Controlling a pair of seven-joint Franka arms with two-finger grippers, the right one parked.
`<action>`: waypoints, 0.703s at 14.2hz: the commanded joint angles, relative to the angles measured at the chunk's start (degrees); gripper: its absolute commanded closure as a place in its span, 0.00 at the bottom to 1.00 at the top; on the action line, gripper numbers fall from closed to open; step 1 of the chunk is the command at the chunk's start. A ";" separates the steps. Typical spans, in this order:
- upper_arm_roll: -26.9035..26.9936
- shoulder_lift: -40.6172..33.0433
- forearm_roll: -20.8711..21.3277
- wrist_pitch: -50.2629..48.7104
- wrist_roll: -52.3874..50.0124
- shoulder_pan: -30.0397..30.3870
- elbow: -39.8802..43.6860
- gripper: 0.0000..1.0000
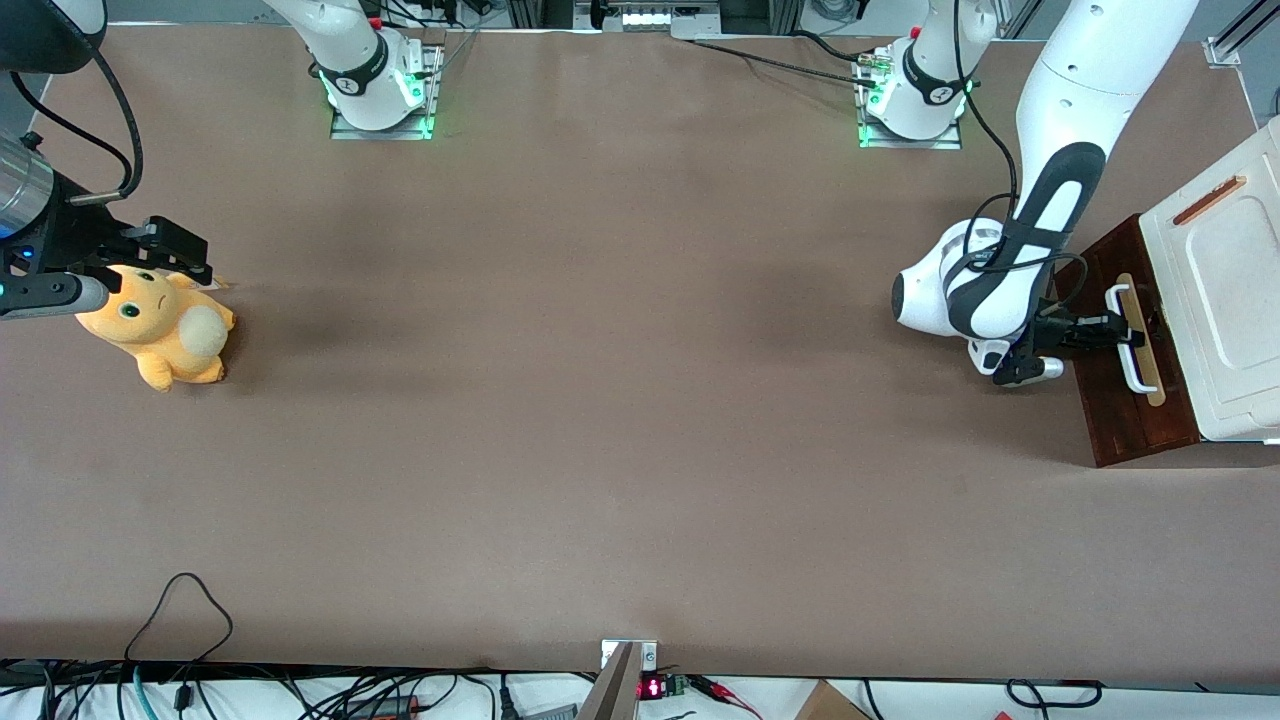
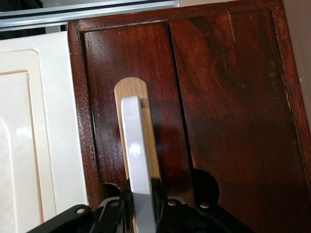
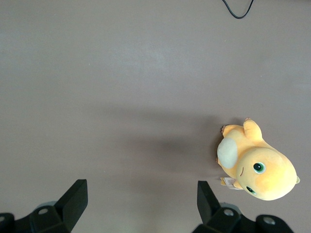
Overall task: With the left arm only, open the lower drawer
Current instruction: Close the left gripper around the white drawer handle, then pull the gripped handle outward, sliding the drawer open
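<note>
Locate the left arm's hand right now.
The hand is at the working arm's end of the table, in front of the lower drawer, closed on its white handle.

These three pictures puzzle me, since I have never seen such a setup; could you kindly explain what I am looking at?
Two white robot arms stand on a brown table. One picture looks down on the whole table; the other two come from cameras on the arms' wrists. The left arm reaches to a cabinet at its end of the table, and its gripper is closed on the white bar handle of the lower drawer, a dark reddish-brown panel beside a cream-white panel. An orange plush toy lies toward the parked arm's end.
</note>
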 commanded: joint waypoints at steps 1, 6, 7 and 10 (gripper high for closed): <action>0.17 -0.05 0.26 0.37 1.78 -0.64 0.86 1.00; -1.67 -0.05 -4.22 3.01 3.28 -4.50 3.14 1.00; -2.72 -0.05 -4.23 3.01 3.28 -4.77 3.23 1.00; -4.66 -0.23 -5.71 3.10 4.85 -6.00 4.02 1.00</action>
